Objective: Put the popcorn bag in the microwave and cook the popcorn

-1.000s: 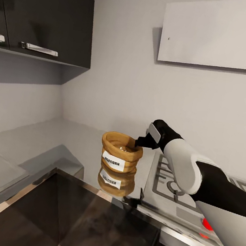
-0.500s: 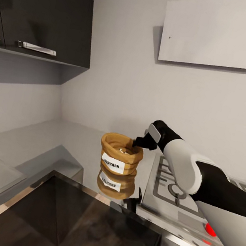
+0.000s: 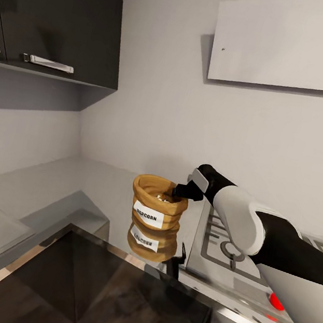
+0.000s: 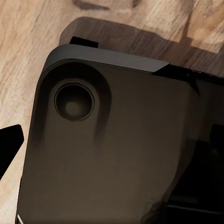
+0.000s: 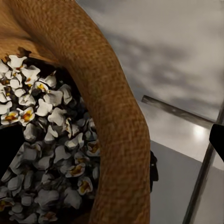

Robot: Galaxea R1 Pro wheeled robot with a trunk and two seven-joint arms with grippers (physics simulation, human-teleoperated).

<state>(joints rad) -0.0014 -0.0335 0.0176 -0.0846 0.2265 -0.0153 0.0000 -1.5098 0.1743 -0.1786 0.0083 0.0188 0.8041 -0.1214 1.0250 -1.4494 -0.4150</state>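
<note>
The popcorn bag [image 3: 158, 203] sits on the countertop [image 3: 73, 183] — not in any microwave yet — and the right gripper [image 3: 182, 190] reaches its rim, grip unclear.

Grey walls [image 3: 154, 113] meeting in a corner. Dark wall cabinet [image 3: 65, 14] upper left, with metal bar handle [image 3: 46, 63]. White slanted hood [image 3: 291, 44] upper right. Grey gas hob [image 3: 231, 249] with red knobs [image 3: 272, 301] at right. Glossy, reflective metal worktop [image 3: 89, 186]. Light wood floor [image 4: 28, 42] in the left wrist view.
</note>
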